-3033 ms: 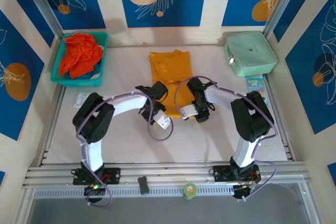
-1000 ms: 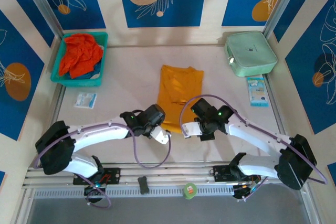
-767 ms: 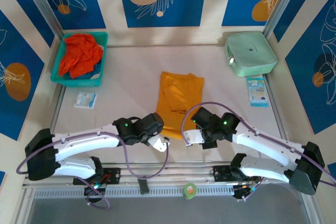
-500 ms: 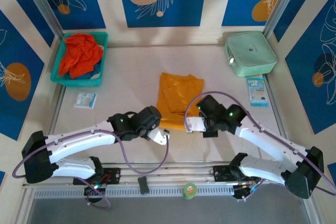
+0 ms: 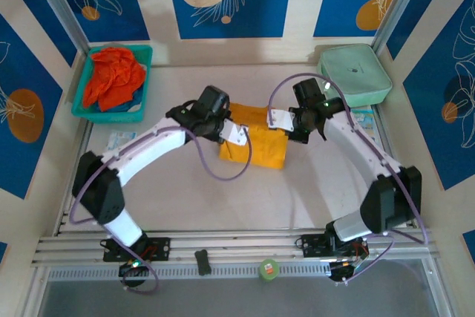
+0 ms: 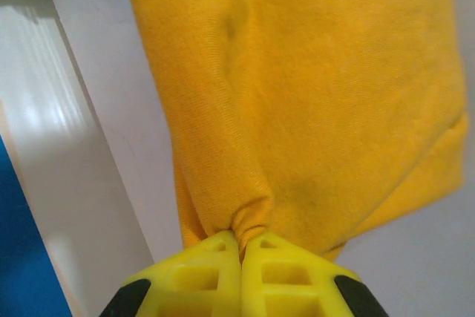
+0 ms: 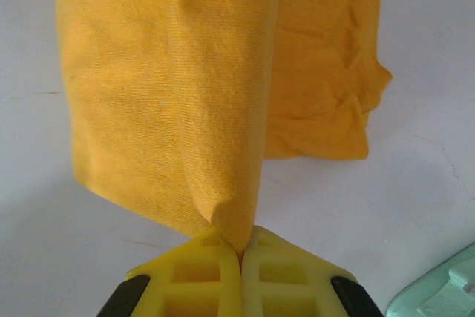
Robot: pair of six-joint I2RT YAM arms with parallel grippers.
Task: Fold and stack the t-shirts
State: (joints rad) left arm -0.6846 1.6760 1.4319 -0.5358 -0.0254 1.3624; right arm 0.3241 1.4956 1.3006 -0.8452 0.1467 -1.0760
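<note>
Left claw, its yellow fingers pressed shut on a bunched corner of the soft yellow-orange cloth t-shirt, and right claw, clamped the same way on the opposite corner, hold the garment's hem raised over the middle of the white table. A second earlier both claws gripped that hem low near the arm bases, with the shirt stretched out long beyond them. They have since swept it away from the bases and over the shirt's own body. From each claw the cloth hangs down to a lower layer lying flat on the table, a short sleeve poking out below the right claw. From above, the shirt is now a markedly shorter block, lying between the two claws and just on their near side. The end-to-end fold looks nearly done, with the hem yet to be laid down and released. Well off to the left claw's outer side, the crumpled red-orange t-shirt waits in the teal plastic basket. The mint-green zipped case sits just beyond the right claw.
</note>
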